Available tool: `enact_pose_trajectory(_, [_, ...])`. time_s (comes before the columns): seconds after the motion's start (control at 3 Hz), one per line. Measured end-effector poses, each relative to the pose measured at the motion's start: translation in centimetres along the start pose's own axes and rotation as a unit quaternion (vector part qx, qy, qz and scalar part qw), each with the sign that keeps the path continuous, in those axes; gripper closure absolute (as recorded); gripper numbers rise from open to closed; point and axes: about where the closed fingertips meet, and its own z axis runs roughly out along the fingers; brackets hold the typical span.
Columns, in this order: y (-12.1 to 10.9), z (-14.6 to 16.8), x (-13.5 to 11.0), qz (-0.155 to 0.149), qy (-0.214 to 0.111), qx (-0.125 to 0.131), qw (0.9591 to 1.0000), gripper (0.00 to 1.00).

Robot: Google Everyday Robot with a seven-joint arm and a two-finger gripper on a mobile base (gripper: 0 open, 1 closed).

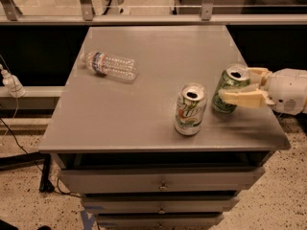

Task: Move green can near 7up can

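Observation:
The green can (229,91) stands upright on the grey table (144,114) near its right edge, open top up. My gripper (235,85) comes in from the right and is shut on the green can, with one pale finger (242,98) across its front and the other behind it. The 7up can (190,109), silver-white with a green logo, stands upright just left of and a little in front of the green can. A small gap lies between the two cans.
A clear plastic water bottle (111,64) lies on its side at the table's far left. The table has drawers below its front edge (163,150). A rail and glass panel run behind the table. A white bottle stands at the left.

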Motion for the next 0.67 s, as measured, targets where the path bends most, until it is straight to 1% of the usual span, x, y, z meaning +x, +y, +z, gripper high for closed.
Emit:
enact_pose_trajectory(0.33, [1.5, 1.4, -0.2, -0.004, -0.016, -0.050, 0.9986, 1.00])
enact_pose_trajectory(0.67, [3.4, 2.5, -0.8, -0.013, -0.030, -0.113, 0.9931, 1.00])
